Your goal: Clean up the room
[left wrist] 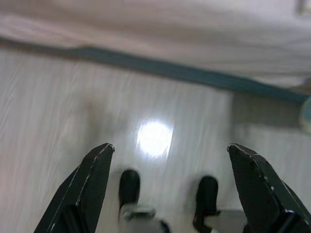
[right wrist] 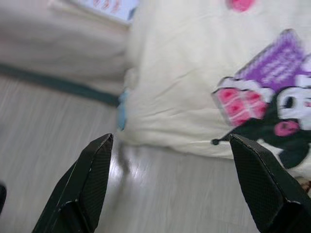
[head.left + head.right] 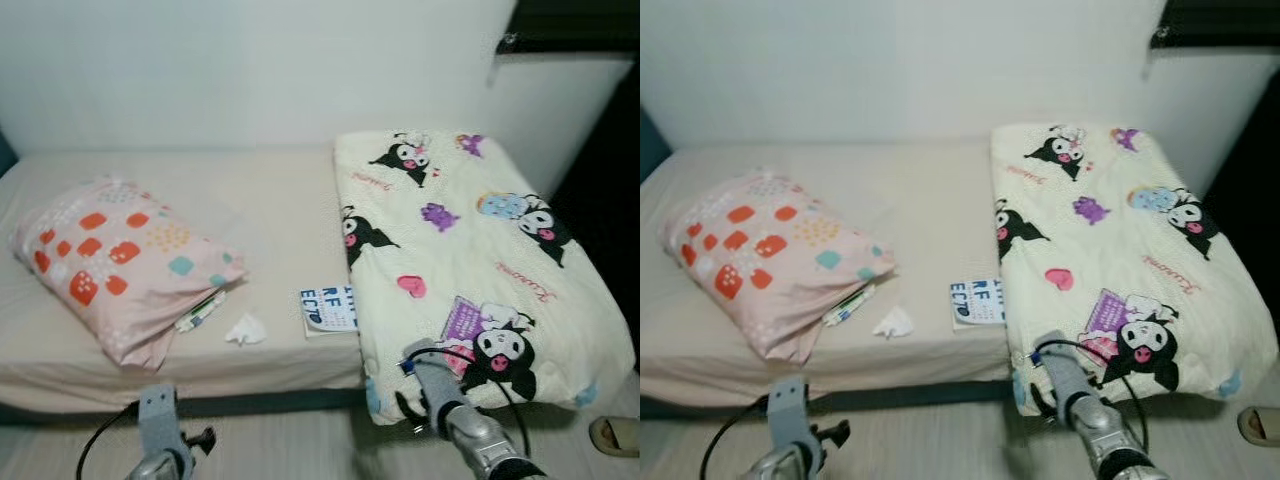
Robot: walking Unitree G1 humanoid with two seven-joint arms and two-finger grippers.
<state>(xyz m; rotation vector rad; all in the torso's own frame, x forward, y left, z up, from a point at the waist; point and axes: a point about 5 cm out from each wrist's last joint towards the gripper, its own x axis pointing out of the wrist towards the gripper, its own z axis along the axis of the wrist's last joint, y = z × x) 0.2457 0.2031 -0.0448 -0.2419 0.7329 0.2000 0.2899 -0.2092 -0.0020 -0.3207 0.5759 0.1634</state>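
A low bed point(image 3: 280, 210) with a beige sheet lies before me. On it, a crumpled white tissue point(image 3: 245, 330) rests near the front edge, beside a blue and white booklet point(image 3: 328, 308). A small green and white packet point(image 3: 200, 310) pokes out from under the pink patterned pillow point(image 3: 120, 260). My left gripper point(image 1: 170, 150) is open and hangs over the wooden floor in front of the bed. My right gripper point(image 2: 170, 141) is open too, held just off the front edge of the folded cream cartoon quilt point(image 3: 470, 260). Both arms point(image 3: 160, 430) are low at the bed's front.
A white wall runs behind the bed. A dark opening lies at the far right. A beige slipper point(image 3: 615, 435) sits on the floor at the right. The bed's dark teal base point(image 1: 194, 73) edges the pale wood floor point(image 1: 58, 107), where my feet point(image 1: 129, 187) stand.
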